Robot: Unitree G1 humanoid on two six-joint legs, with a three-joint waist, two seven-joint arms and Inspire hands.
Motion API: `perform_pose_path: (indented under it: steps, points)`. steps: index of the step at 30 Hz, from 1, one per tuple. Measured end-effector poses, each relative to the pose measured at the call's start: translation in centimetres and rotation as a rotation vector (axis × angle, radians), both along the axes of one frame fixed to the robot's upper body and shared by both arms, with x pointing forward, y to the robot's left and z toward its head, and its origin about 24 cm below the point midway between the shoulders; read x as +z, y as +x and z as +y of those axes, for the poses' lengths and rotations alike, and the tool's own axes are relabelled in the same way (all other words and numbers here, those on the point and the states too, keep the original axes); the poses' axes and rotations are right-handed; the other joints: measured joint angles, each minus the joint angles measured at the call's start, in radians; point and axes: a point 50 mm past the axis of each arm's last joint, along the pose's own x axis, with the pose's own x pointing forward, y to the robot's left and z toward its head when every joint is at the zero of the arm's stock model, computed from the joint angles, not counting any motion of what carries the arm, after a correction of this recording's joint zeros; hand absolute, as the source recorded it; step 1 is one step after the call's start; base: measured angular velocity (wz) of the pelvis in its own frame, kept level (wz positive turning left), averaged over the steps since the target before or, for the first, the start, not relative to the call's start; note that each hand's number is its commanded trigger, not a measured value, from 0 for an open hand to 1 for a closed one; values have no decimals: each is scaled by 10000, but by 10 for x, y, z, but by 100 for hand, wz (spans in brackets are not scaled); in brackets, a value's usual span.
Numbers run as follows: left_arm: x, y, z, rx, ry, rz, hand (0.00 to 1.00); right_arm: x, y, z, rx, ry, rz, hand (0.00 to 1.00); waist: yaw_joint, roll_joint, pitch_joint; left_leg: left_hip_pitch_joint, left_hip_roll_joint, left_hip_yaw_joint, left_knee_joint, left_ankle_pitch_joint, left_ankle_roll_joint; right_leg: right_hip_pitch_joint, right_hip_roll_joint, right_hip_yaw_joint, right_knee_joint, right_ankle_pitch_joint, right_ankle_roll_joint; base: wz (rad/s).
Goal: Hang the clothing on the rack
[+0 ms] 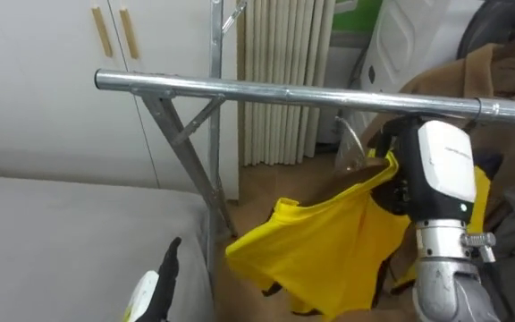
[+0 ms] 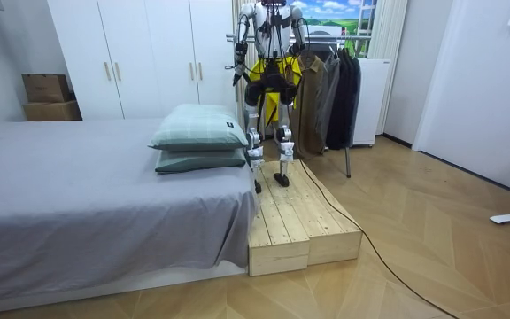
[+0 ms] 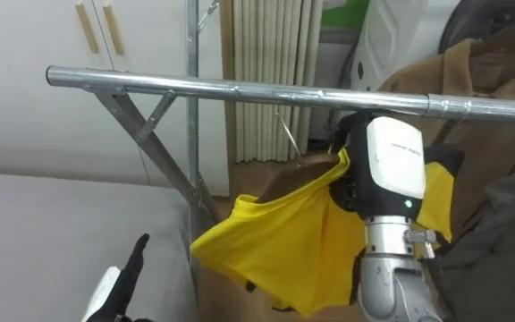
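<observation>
1 rail (image 1: 284,92) crosses above right hand (image 1: 441,165) clutching yellow garment (image 1: 329,241); left hand (image 1: 155,286) lies open.

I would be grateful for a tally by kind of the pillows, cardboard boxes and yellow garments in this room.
Pillows: 2
Cardboard boxes: 2
Yellow garment, held by the right hand: 1
Total: 5

White wardrobe (image 2: 149,58), grey bed (image 2: 78,204), wooden floor (image 2: 432,221)
</observation>
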Motion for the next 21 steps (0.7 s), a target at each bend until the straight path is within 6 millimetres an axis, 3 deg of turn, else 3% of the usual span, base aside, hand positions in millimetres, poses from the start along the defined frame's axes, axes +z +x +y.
perform_pose_path:
  steps: [7,21]
  points:
    - [-3,-3,-1,-31,-55,147,0,-6,3,-9,322,3454,1094,100,-93,3,8,203,15,-13,-33,0,0,199,-5,-67,-21,-1,1,1]
    - [-7,-9,-11,-129,-312,365,0,-15,5,0,1357,6107,2151,100,21,-21,8,173,-10,4,-42,0,-1,170,-4,-85,-185,31,-44,0]
